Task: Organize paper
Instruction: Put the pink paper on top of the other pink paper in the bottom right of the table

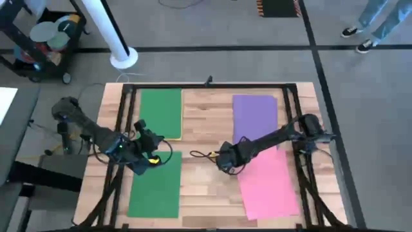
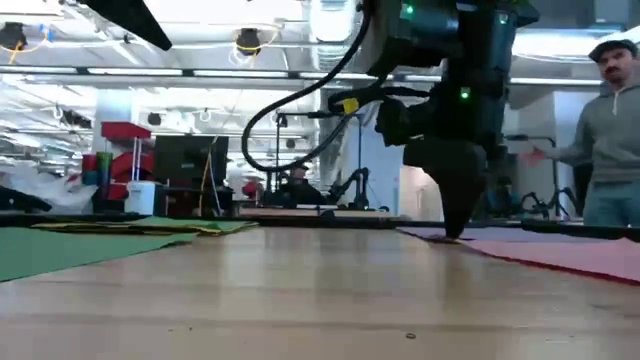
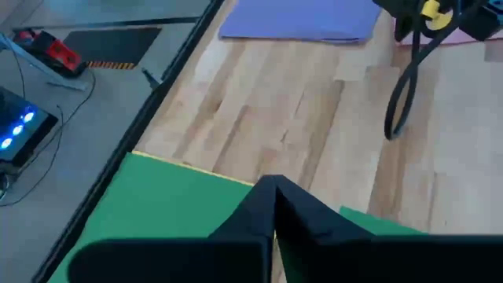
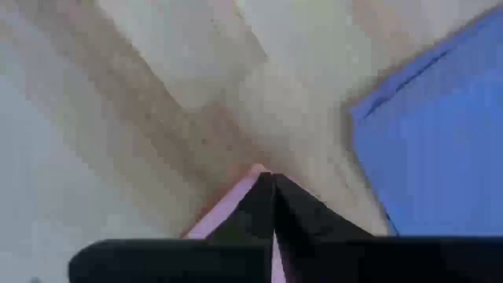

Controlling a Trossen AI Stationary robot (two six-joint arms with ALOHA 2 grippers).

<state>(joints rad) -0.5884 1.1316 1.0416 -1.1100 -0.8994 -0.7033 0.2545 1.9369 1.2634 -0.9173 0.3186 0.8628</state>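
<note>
Four sheets of paper lie flat on the wooden table. A green sheet (image 1: 161,113) at the far left has a yellow edge (image 3: 189,167) showing from under it. A second green sheet (image 1: 156,190) lies near left, a purple one (image 1: 255,116) far right, and a pink one (image 1: 267,183) near right. My right gripper (image 1: 228,164) is shut at the pink sheet's far left corner, its tips down at the table top (image 2: 455,232). My left gripper (image 1: 151,158) hangs shut above the gap between the two green sheets, with nothing in it. My right gripper has the pink sheet's far left corner (image 4: 253,170) at its shut fingertips. A little of the corner pokes out past them. The fingers come steeply from above. The rest of the sheet lies flat on the table. Pinched or only pressed, I cannot tell.
Black frame rails (image 1: 125,122) run along the table's left, right and far sides. A black cable (image 1: 203,154) loops over the wood beside my right gripper. Bare wood lies between the green and purple sheets. A person (image 2: 612,130) stands beyond the table's right side.
</note>
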